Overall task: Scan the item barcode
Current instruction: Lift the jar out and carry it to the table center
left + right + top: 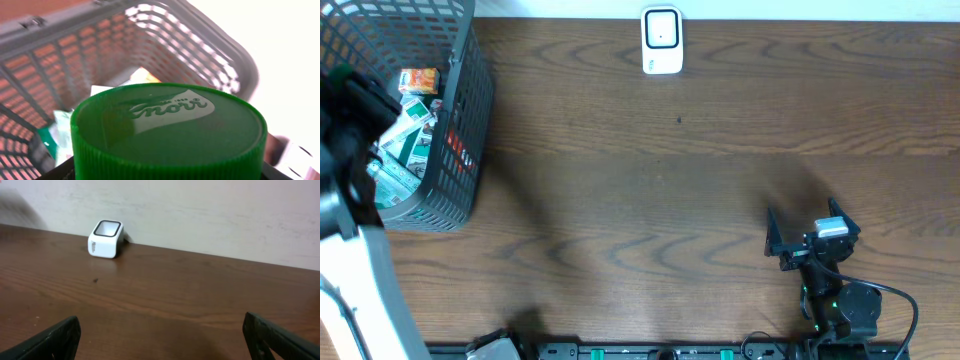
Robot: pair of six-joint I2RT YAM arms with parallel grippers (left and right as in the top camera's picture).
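Note:
A green ribbed lid (170,130) marked Knorr fills the left wrist view; it tops the item, whose body and barcode are hidden below. My left gripper (355,100) hangs over the grey basket (460,130), and its dark fingers (55,175) press against both sides of the lid, shut on it. The white barcode scanner (661,40) stands at the table's far edge, also seen as the scanner (105,239) in the right wrist view. My right gripper (805,215) rests near the front right of the table, jaws wide open with nothing between them.
The basket's mesh wall (60,65) is below the lid and holds several packets (410,120), green-white and orange. A pale wall (200,210) rises behind the scanner. Brown wooden tabletop (650,200) lies between basket and right arm.

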